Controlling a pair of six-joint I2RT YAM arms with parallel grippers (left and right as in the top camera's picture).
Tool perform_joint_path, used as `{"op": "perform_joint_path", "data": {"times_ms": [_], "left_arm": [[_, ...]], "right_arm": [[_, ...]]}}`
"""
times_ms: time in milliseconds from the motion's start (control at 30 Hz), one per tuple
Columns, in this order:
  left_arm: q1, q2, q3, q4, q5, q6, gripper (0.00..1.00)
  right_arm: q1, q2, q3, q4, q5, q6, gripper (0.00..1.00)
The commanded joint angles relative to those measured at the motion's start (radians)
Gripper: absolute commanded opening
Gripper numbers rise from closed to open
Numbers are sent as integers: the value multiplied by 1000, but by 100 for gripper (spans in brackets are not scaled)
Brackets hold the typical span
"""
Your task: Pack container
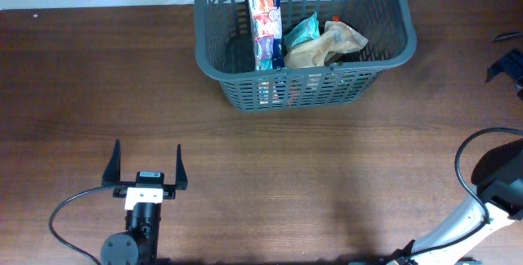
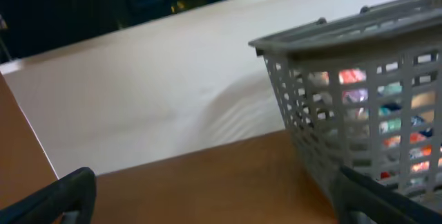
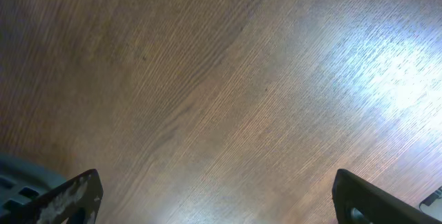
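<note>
The container (image 1: pixel 382 59), a large dark grey lattice basket, stands at the far middle of the table. Inside it are a tall red-and-blue packet (image 1: pixel 265 28), a teal bag (image 1: pixel 301 32) and a tan bag (image 1: pixel 327 44). My left gripper (image 1: pixel 147 167) is open and empty over bare wood at the front left, well short of the container. In the left wrist view its fingers (image 2: pixel 214 196) are spread, and the container (image 2: pixel 324 86) is ahead to the right. My right gripper (image 3: pixel 214 189) is open and empty above bare tabletop. Its fingers and arm (image 1: pixel 498 179) show overhead.
The brown wooden table (image 1: pixel 270 175) spreads between the arms and the container. My right gripper (image 1: pixel 507 65) sits at the far right edge. A black cable (image 1: pixel 69 208) loops by the left arm. A white wall (image 2: pixel 138 92) lies behind the table.
</note>
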Motion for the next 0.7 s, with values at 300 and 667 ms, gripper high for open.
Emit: {"op": "perform_joint_path", "data": {"times_ms": [300, 667], "left_arm": [[6, -11, -75, -93, -19, 12, 99], [6, -11, -75, -175, -19, 4, 99]], "right_arm": [[0, 2, -5, 0, 12, -5, 99], [0, 2, -5, 0, 12, -5, 99]]}}
